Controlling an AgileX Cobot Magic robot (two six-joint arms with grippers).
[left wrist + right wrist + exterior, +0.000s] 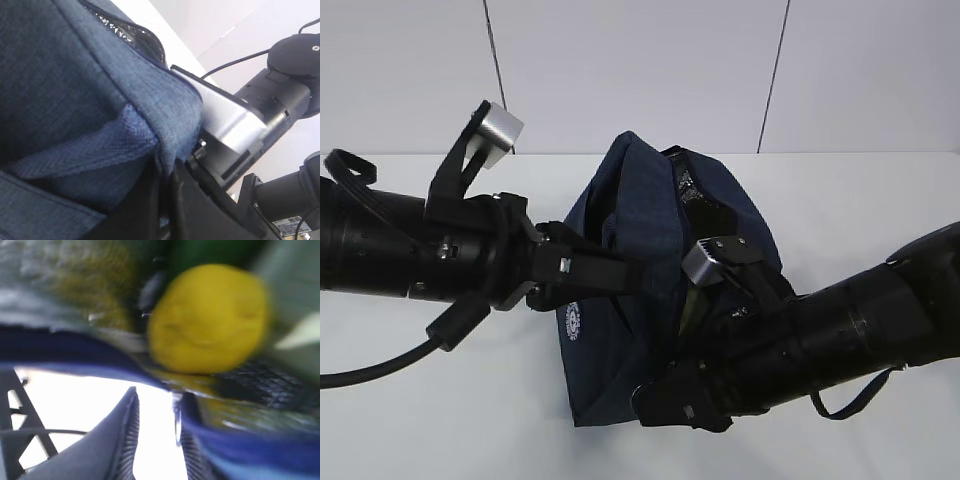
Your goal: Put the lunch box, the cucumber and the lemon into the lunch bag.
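The lemon [210,317] lies inside the lunch bag [620,200], on the silver lining just beyond the bag's near rim, with a dark green shape, probably the cucumber [210,252], behind it; the right wrist view is blurred, so the lunch box cannot be made out. The right gripper [157,435] sits just outside that rim, directly below the lemon in its own view, its jaws parted and holding nothing, so the lemon looks released. The bag stands on the white worktop [880,200] between the two arms. The left gripper [625,272] is pinched shut on the bag's front fabric near the white logo, holding the mouth open. The right arm is the nearer to the lemon; its coming move is judged a closing of the jaws, almost in place at the bag's rim.
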